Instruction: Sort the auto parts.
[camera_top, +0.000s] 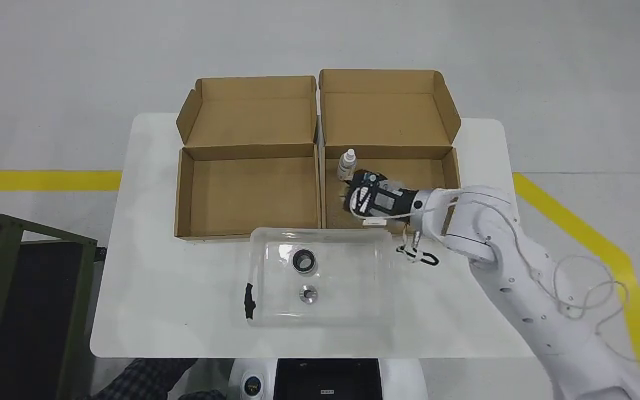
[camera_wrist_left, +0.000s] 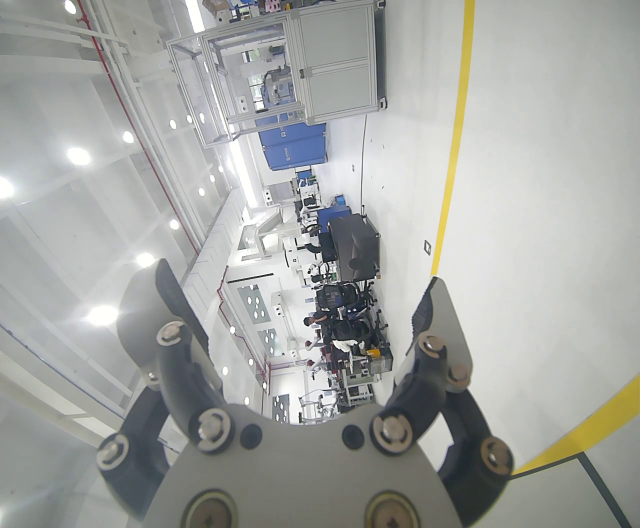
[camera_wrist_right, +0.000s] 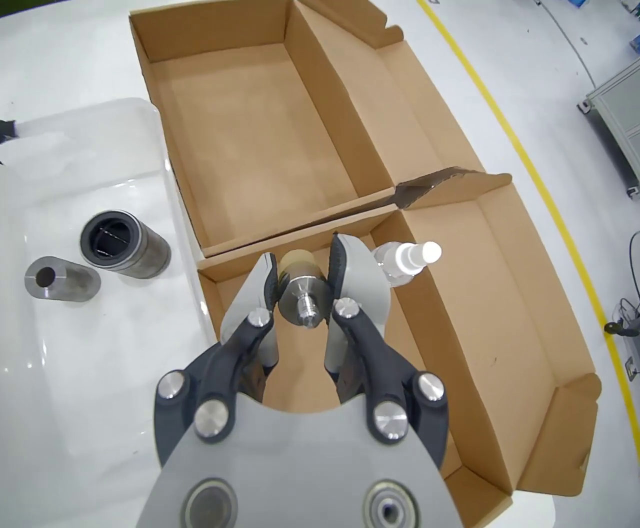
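My right gripper (camera_wrist_right: 304, 265) is clamped on a small metal fitting (camera_wrist_right: 299, 296) — a steel body with a threaded stud facing the wrist camera and a tan far end. It hangs over the near left part of the right cardboard box (camera_wrist_right: 480, 310). Inside that box, just beside one of the gripper's fingers, a clear spray bottle (camera_wrist_right: 406, 257) with a white nozzle sits by the wall next to the left cardboard box (camera_wrist_right: 260, 140); I cannot tell whether it is upright or leaning. In front of the boxes on the white table (camera_top: 150, 300) is a clear plastic bin (camera_top: 320, 232). It holds two parts lying apart — a linear bearing (camera_wrist_right: 122, 246) with a dark bore and a smaller steel sleeve (camera_wrist_right: 60, 283). My left gripper (camera_wrist_left: 300, 280) has its fingers spread wide, aimed away from the table out across the hall.
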